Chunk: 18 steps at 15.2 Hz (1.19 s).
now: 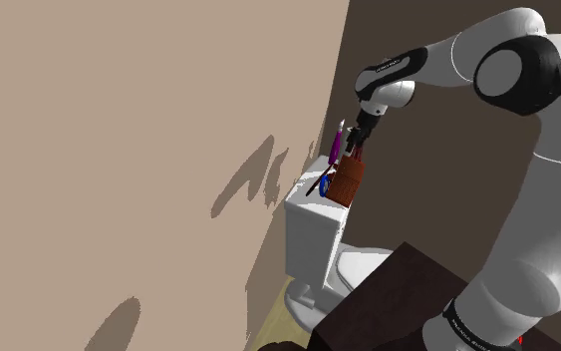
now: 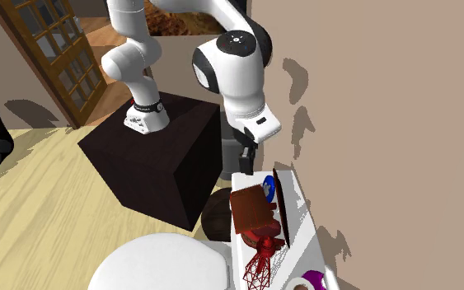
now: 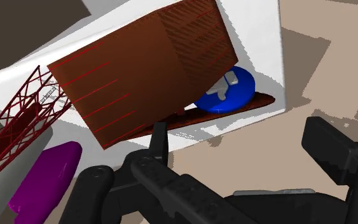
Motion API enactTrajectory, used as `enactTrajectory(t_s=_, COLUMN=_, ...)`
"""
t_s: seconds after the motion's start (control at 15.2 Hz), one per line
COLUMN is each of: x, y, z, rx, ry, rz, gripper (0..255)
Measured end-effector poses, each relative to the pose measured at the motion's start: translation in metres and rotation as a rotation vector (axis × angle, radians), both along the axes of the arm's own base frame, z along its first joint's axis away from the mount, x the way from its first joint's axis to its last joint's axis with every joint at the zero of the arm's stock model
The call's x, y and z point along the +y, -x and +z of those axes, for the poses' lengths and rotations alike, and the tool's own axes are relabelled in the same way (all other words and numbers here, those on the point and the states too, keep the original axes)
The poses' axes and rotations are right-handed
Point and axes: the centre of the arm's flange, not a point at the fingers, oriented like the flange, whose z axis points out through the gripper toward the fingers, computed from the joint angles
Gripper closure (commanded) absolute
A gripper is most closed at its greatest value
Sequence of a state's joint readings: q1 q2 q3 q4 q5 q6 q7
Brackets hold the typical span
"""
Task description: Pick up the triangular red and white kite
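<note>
- The gripper (image 2: 250, 155) hangs at the end of the white arm, just above centre in the second exterior view. It is over the end of the toilet tank lid (image 2: 302, 216) nearest the dark stand (image 2: 156, 161).
- From where the wrist camera looks, its two black fingers (image 3: 159, 137) stand well apart with nothing between them, so it holds nothing.
- The kite (image 2: 259, 262) is a dark red open lattice with a small white patch. It lies on the tank lid at the bottom middle of the second exterior view.
- The kite is just beside the far end of the ribbed red-brown box (image 2: 250, 212), which puts the box between it and the gripper.
- In the wrist view the kite (image 3: 18, 121) sits beyond the box (image 3: 152, 63), well away from the fingers and not touched by them.
- A blue disc (image 2: 269, 188) lies beside the box at the gripper's end, resting on a thin dark brown board (image 2: 281, 198).
- A purple object (image 2: 314, 282) lies next to the kite at the bottom edge of the frame.
- In the shoulder view the gripper (image 1: 358, 140) is right of centre, just above the box (image 1: 348, 182) on the toilet tank (image 1: 308, 224).
- There the purple object (image 1: 335, 143) stands up just left of the gripper.
- A wooden door with glass panes (image 2: 49, 58) fills the upper left of the second exterior view.
</note>
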<state>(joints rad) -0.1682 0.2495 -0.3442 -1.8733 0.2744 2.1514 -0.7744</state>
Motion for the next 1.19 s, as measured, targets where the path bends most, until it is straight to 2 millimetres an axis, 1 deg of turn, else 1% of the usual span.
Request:
enactTrajectory(t_s=0.13, x=-0.018, y=-0.017, z=-0.009, rx=-0.008, ry=-0.007, rz=-0.003, gripper=0)
enactTrajectory(t_s=0.33, x=-0.043, y=-0.040, z=-0.029, rx=-0.020, ry=-0.018, rz=-0.008, gripper=0)
enactTrajectory(t_s=0.46, x=-0.064, y=-0.054, z=-0.037, rx=-0.029, ry=-0.025, rz=-0.012, gripper=0)
enactTrajectory(t_s=0.53, x=-0.071, y=-0.062, z=-0.046, rx=-0.033, ry=-0.028, rz=-0.013, gripper=0)
enactTrajectory(t_s=0.73, x=-0.102, y=-0.084, z=-0.061, rx=-0.044, ry=-0.039, rz=-0.019, gripper=0)
enactTrajectory(t_s=0.92, x=-0.106, y=-0.093, z=-0.078, rx=-0.048, ry=-0.043, rz=-0.019, gripper=0)
enactTrajectory(t_s=1.19, x=-0.107, y=-0.094, z=-0.099, rx=-0.048, ry=-0.044, rz=-0.019, gripper=0)
